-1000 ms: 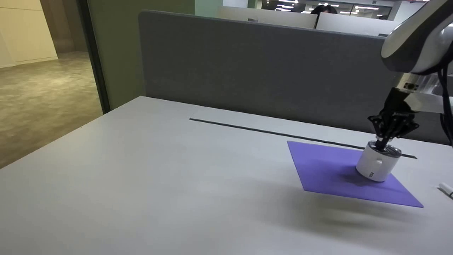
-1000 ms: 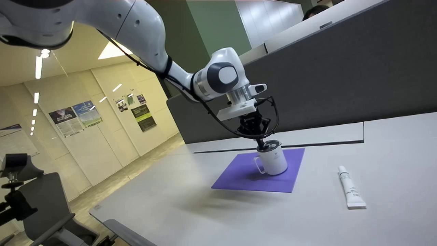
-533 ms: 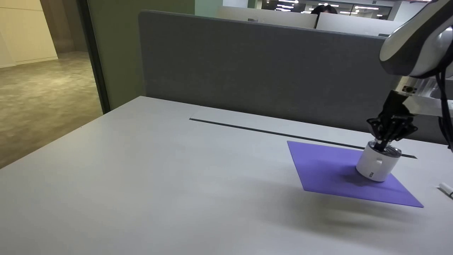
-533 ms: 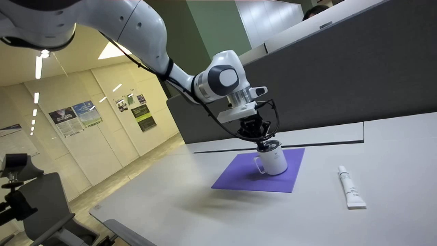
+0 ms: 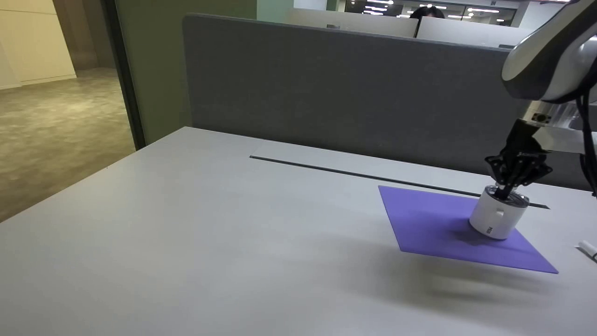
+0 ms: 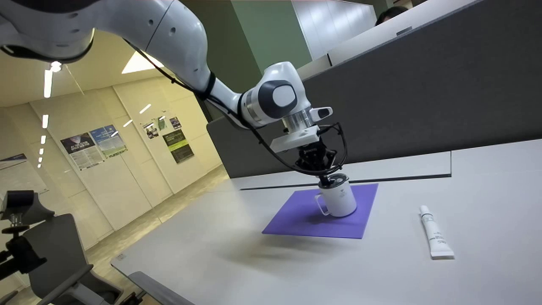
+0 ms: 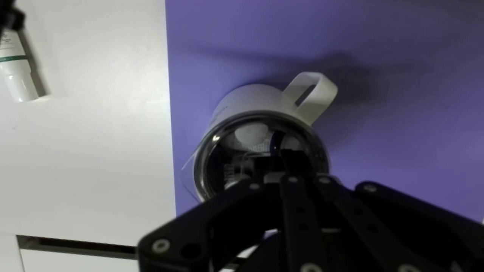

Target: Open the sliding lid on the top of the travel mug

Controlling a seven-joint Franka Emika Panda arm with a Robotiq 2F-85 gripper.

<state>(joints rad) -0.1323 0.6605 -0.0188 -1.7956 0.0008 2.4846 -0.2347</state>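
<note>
Directly beneath the fingers (image 6: 324, 179): lid (image 7: 245, 140).

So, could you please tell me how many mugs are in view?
1: the travel mug, standing on the purple mat with the gripper at its lid. No other mug shows in any view.

The gripper (image 7: 279, 163) hid part of the sliding lid (image 7: 242, 141) in the wrist view, whose left edge cropped a white tube (image 7: 16, 68); lettering (image 6: 342, 191) on the travel mug (image 6: 340, 203) was too small to read.
</note>
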